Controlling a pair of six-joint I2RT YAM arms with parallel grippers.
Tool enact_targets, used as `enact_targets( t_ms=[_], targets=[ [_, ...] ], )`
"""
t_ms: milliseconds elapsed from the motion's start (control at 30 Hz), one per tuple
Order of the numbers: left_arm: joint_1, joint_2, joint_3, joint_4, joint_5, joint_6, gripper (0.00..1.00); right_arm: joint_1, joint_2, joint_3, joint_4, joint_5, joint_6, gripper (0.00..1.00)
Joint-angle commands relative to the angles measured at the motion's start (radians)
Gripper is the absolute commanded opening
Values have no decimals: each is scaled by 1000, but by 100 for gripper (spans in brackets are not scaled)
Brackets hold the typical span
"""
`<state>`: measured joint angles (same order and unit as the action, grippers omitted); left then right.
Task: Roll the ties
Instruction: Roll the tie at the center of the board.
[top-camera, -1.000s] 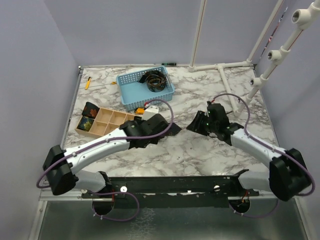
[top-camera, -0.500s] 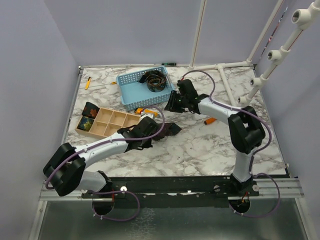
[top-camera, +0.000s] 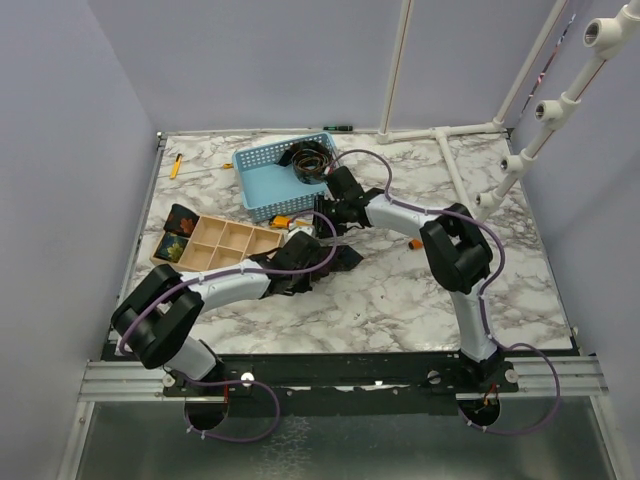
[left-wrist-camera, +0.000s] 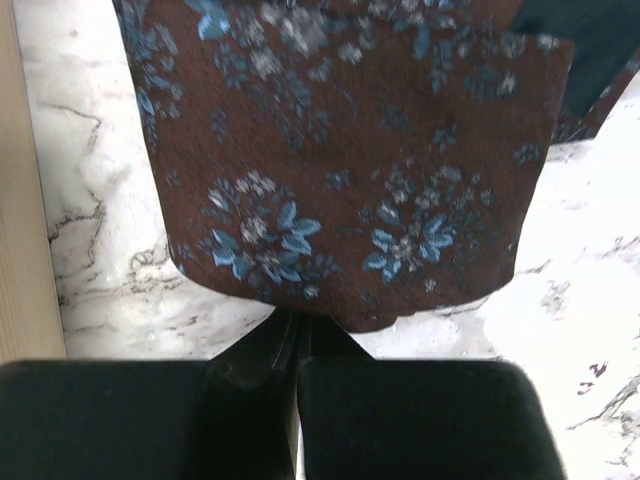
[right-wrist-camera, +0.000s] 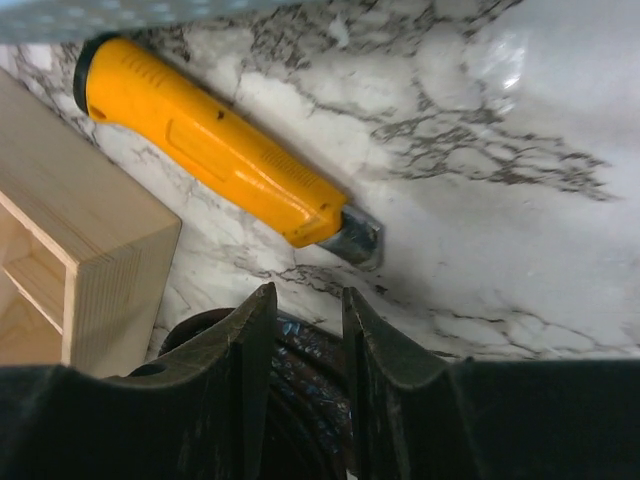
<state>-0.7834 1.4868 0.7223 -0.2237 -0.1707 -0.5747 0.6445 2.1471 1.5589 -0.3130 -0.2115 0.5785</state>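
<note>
A brown tie (left-wrist-camera: 340, 150) with blue flowers lies flat on the marble, and in the top view it is a dark patch (top-camera: 345, 260) at mid-table. My left gripper (left-wrist-camera: 297, 325) is shut, its tips pinching the tie's near hem; from above it (top-camera: 320, 256) sits at the tie's left edge. My right gripper (right-wrist-camera: 308, 295) has reached across to the left, and its fingers hold a rolled part of the tie (right-wrist-camera: 305, 370) between them. In the top view the right gripper (top-camera: 328, 222) is just in front of the basket. Another coiled tie (top-camera: 312, 160) rests in the blue basket (top-camera: 262, 165).
A yellow-handled tool (right-wrist-camera: 200, 140) lies just beyond my right fingertips, next to the wooden compartment box (right-wrist-camera: 80, 230); that box (top-camera: 215, 243) stands left of the tie. An orange marker (top-camera: 415, 243) lies to the right. White pipe framing (top-camera: 450, 130) stands at the back right.
My right arm has swung from the right side of the table over to the basket's front. My left gripper has closed, and the left arm has drawn in toward the tie.
</note>
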Motion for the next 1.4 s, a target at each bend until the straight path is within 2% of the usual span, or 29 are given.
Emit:
enact_targets(
  t_ms=[0, 467, 1033, 1233, 1367],
  targets=[
    [20, 22, -10, 70, 1, -1, 0, 16, 25, -5, -28, -64, -23, 37],
    [25, 39, -14, 218, 105, -73, 0, 18, -38, -179, 17, -80, 37, 36],
    [23, 47, -86, 424, 119, -160, 0, 18, -111, -380, 113, -132, 175, 36],
    [20, 56, -83, 436, 142, -154, 0, 20, -124, -407, 113, -134, 185, 36],
    [20, 24, -107, 378, 169, -115, 0, 17, -148, -398, 79, -81, 171, 38]
  ],
)
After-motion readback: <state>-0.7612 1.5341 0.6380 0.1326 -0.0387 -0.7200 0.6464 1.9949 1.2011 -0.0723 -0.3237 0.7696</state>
